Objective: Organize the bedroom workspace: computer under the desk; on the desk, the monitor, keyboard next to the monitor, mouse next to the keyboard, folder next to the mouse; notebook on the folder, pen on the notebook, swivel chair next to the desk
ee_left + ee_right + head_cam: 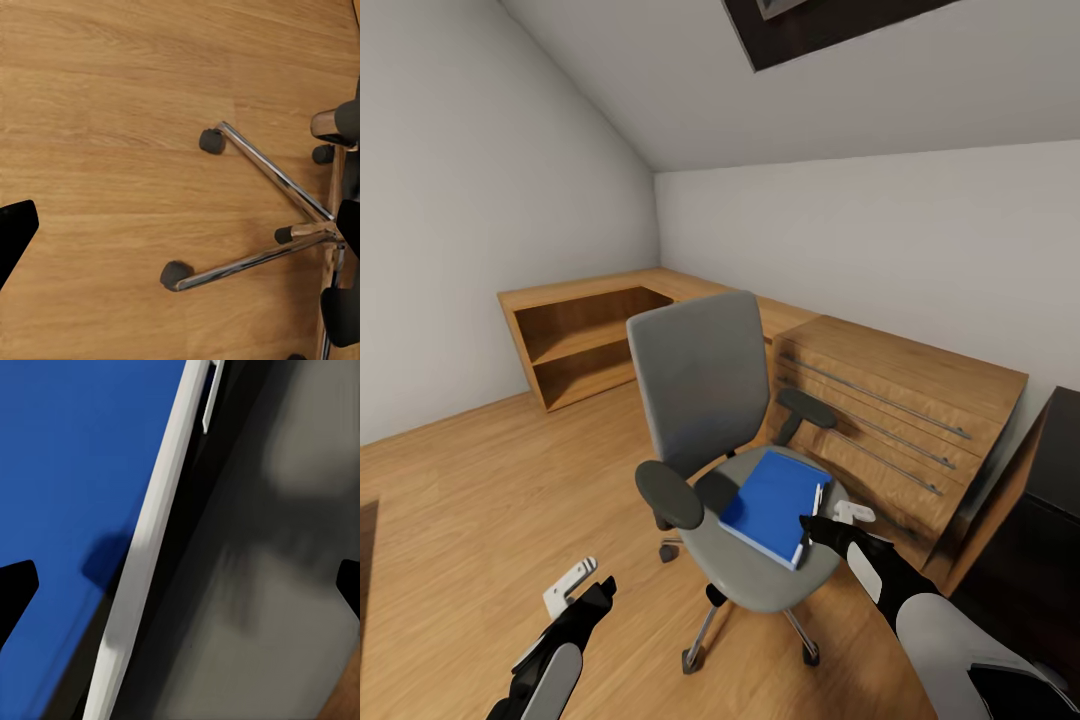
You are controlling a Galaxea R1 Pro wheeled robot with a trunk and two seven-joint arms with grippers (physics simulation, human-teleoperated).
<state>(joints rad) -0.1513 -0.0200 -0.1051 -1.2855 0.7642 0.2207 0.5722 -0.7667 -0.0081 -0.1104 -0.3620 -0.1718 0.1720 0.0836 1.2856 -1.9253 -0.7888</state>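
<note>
The swivel chair (705, 400), with grey seat and back and black armrests, stands in the middle of the wooden floor, facing me. On its seat lies the bright blue folder (772, 505), flat, with white page edges. My right gripper (835, 522) hovers open just above the folder's right edge. In the right wrist view the folder (67, 472) and its white page edge run between the spread fingers of that gripper (180, 585), with grey seat beside them. My left gripper (585, 588) hangs open and empty above the floor, left of the chair's chrome base (255, 210).
Light wooden corner shelving (575, 335) lines the far left wall. A wooden chest of drawers (900, 420) stands right behind the chair. A black unit (1050, 520) shows at the right edge. Open wooden floor (470, 500) lies to the left.
</note>
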